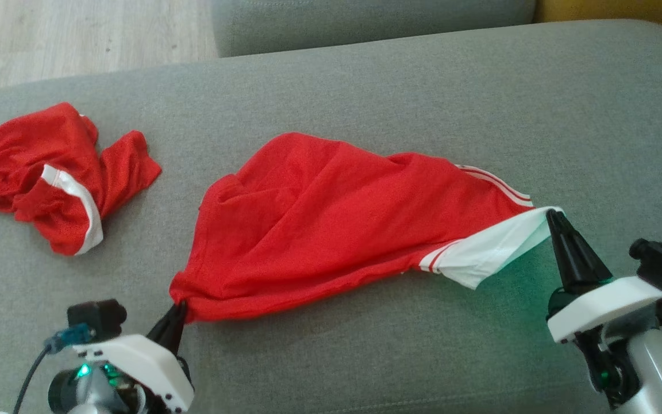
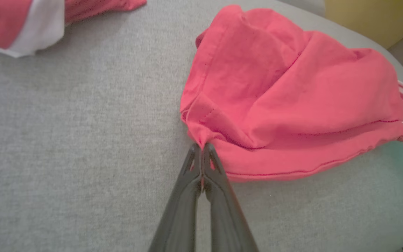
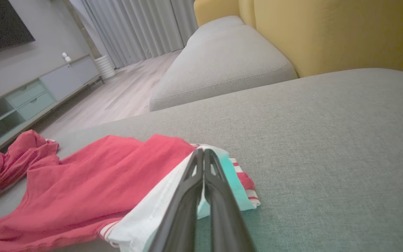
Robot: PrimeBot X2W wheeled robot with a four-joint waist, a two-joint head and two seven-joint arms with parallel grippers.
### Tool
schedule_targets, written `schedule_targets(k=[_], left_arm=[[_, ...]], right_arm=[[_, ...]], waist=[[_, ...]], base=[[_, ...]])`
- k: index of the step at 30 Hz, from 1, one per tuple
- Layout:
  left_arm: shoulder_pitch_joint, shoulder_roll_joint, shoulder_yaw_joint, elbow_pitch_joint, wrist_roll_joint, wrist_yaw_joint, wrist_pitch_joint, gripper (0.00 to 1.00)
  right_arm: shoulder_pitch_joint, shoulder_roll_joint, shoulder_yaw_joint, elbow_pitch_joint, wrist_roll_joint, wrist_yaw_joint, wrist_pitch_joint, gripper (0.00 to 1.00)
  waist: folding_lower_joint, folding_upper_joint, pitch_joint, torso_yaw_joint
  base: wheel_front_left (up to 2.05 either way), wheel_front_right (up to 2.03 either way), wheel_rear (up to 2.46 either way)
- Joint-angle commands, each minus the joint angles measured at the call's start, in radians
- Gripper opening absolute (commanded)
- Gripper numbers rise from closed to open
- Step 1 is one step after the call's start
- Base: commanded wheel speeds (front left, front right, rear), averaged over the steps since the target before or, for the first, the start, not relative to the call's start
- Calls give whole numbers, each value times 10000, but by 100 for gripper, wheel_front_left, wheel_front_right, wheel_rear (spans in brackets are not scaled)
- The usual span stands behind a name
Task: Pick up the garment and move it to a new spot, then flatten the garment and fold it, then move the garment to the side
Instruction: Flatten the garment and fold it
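Left gripper (image 1: 179,306): its fingers were pressed together on a small pinch of the shirt's (image 1: 331,218) red hem corner, held at the very tips.
Right gripper (image 1: 552,214): it was closed on the edge of the white sleeve (image 1: 492,248), again with only the tips biting.
Shirt: it hung between the two grippers, rumpled and doubled over, and most of it rested on the couch (image 1: 365,86) just ahead of the left fingertips.
Slip risk: both holds looked shallow, so a firm outward pull to flatten the cloth could tug the hem or sleeve free.
Uneven stretch: one grip was on the hem and the other on a sleeve, so pulling apart would probably twist the body instead of spreading it.
Drag risk: the couch fabric looked grippy, so sliding the shirt low might bunch it further.
Neighbour: a second red garment (image 1: 49,172) lay well off to the left gripper's outer side, and a wide sweep that way could catch it.
Edge: beyond the right gripper the cushion curved away, so cloth laid there might slide off.
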Motion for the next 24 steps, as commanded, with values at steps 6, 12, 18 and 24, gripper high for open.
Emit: schedule_targets(k=[6,12,18,24], left_arm=[[-1635,263,475,-702,-10,-214,-310,0],[-4751,447,421,268,158,-588,-135,0],[-8795,261,63,2311,396,-949,-65,0],[-12631,-94,122,4279,292,-1116,-378,0]], right_arm=[[-1159,-66,406,-401,596,75,-468,0],[-3680,-486,965,238,1811,75,-589,0],[-7323,-1068,1706,1448,2971,75,-770,0],[-10757,-1501,2376,2583,3911,75,-964,0]], waist=[[0,0,362,17],[0,0,1133,12],[0,0,2205,75],[0,0,3149,67]], base=[[0,0,0],[0,0,0],[0,0,0],[0,0,0]])
